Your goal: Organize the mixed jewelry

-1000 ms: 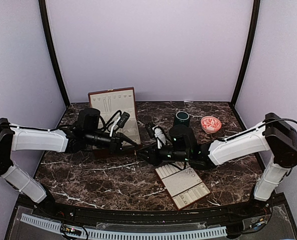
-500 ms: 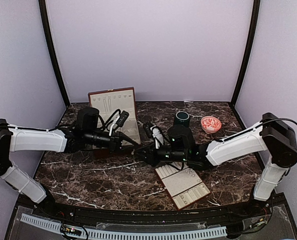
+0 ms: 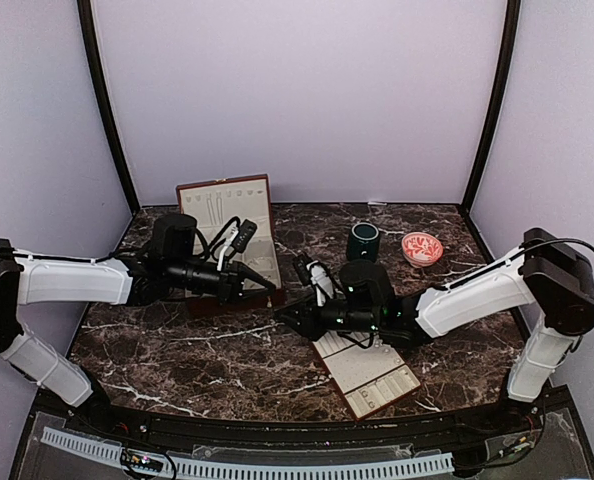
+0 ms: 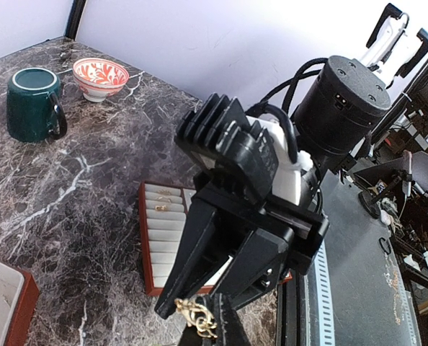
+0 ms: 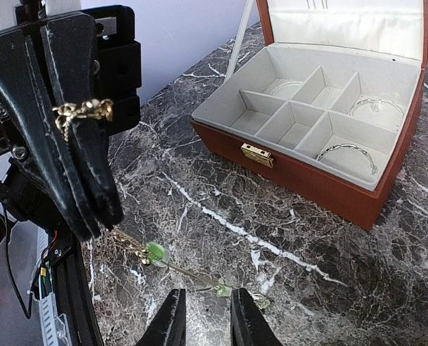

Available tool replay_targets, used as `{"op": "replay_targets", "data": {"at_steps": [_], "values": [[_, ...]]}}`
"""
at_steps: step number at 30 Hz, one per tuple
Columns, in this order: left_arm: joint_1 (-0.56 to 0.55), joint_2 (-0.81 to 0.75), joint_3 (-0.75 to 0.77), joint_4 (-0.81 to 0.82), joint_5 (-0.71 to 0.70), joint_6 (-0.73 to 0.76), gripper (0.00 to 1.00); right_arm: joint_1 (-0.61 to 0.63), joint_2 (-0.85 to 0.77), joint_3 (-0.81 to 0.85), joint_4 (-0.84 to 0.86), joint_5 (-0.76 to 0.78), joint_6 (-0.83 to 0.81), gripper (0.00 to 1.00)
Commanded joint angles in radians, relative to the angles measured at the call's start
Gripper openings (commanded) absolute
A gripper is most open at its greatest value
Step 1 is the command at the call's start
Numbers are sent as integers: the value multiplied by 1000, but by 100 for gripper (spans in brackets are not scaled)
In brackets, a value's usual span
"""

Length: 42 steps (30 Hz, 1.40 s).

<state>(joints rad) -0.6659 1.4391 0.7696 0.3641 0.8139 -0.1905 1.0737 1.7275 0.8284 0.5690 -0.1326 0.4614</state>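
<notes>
The left fingers (image 5: 70, 144) are pressed together on a gold chain (image 5: 155, 252) with green beads: one end bunches at their side, the rest trails from their tips toward the tabletop (image 5: 171, 173). It crosses just ahead of the right fingers (image 5: 172, 321), which stand spread. Silvery bangles (image 5: 344, 146) lie in compartments of the wooden box (image 5: 308, 173).

Looks down from high behind the arm bases at 6 o'clock, far off, taking in the whole dark marbled bench (image 3: 177, 350). From the left wrist, looks low and close toward 3 o'clock, sharing the dark green ceramic mug (image 4: 32, 104) and red-and-white patterned bowl (image 4: 100, 78) with the overhead. From the right wrist, faces 9 o'clock, close on the open red-brown wooden box (image 5: 322, 122), likewise shared. Wrist views set face to face, both catching the fine gold chain (image 5: 84, 109).
</notes>
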Motion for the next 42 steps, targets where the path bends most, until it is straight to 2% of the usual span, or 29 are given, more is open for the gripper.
{"op": "replay_targets", "data": {"at_steps": [1,14,42], "values": [[-3,-28,7,-4,7,10,0,14,10,30,51,13,-17,23],[-3,-25,8,-5,8,10,0,25,-42,27,69,57,-35,26],[-3,-29,10,-4,15,8,0,26,33,87,98,40,-46,16]]}}
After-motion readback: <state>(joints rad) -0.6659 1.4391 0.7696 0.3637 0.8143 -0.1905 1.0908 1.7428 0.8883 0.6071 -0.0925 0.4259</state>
